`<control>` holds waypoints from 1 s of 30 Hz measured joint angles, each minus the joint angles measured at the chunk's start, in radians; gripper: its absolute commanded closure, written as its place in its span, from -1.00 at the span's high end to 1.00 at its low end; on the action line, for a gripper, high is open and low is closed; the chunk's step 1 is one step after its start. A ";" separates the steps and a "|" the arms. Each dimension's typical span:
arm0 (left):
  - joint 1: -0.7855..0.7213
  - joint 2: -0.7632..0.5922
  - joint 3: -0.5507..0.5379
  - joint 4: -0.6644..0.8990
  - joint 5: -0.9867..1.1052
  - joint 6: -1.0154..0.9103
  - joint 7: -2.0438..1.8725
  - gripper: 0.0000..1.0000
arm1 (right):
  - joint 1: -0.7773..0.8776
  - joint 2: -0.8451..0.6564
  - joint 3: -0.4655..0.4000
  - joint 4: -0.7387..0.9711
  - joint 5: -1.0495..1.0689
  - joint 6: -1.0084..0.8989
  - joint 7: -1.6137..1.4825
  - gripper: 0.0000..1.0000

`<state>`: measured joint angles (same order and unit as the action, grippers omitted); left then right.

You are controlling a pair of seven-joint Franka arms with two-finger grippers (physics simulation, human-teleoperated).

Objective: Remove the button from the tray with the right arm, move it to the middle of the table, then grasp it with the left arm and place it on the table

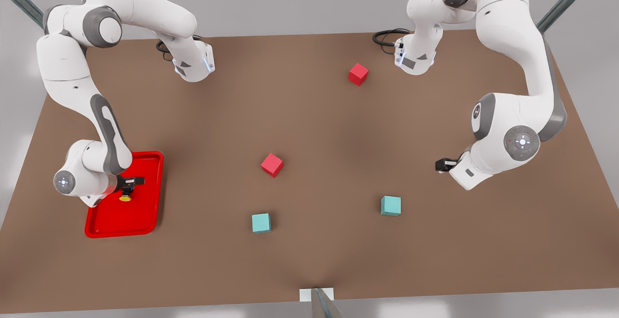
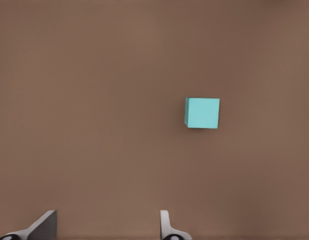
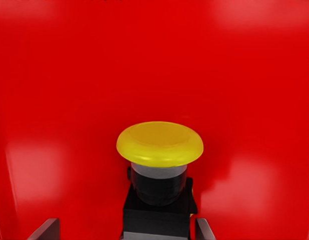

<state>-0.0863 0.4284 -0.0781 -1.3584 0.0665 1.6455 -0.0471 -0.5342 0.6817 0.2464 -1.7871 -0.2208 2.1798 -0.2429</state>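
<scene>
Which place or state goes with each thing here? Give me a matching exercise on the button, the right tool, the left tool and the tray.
Things:
1. button
2. right tool
3. left tool
4. tray

Places or states:
A. rests on the table at the front view's left
B. lies on its side between two fingers, above the red floor
C. hangs open over bare brown tabletop, near a teal cube
D. open around the dark body, over the tray

Pairs: 1-B, 2-D, 3-C, 4-A
</scene>
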 measured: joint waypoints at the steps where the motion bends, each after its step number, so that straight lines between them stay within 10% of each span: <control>1: 0.000 0.000 0.000 0.000 0.000 0.002 0.000 1.00 | -0.001 0.001 0.000 0.000 -0.003 0.007 0.000 1.00; 4: 0.002 0.000 0.000 -0.001 0.000 0.006 -0.001 1.00 | -0.004 0.002 0.000 -0.003 -0.008 0.022 0.001 0.97; 6: 0.002 -0.001 0.000 -0.001 0.000 0.007 -0.001 1.00 | -0.005 0.002 0.000 -0.007 -0.009 0.030 0.001 0.58; 15: 0.000 -0.004 0.000 -0.001 0.000 0.010 -0.002 1.00 | -0.016 -0.012 0.004 -0.020 -0.012 0.051 0.002 0.54; 22: 0.000 -0.003 0.000 -0.001 0.000 0.010 -0.002 1.00 | -0.015 -0.015 0.008 -0.017 -0.010 0.056 0.001 -0.03; 30: 0.000 -0.005 0.000 0.000 0.000 0.010 -0.002 1.00 | -0.012 -0.058 0.019 -0.019 0.002 0.049 -0.009 -0.17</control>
<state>-0.0868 0.4232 -0.0781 -1.3581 0.0668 1.6558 -0.0495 -0.5460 0.6234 0.2651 -1.8058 -0.2193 2.2289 -0.2515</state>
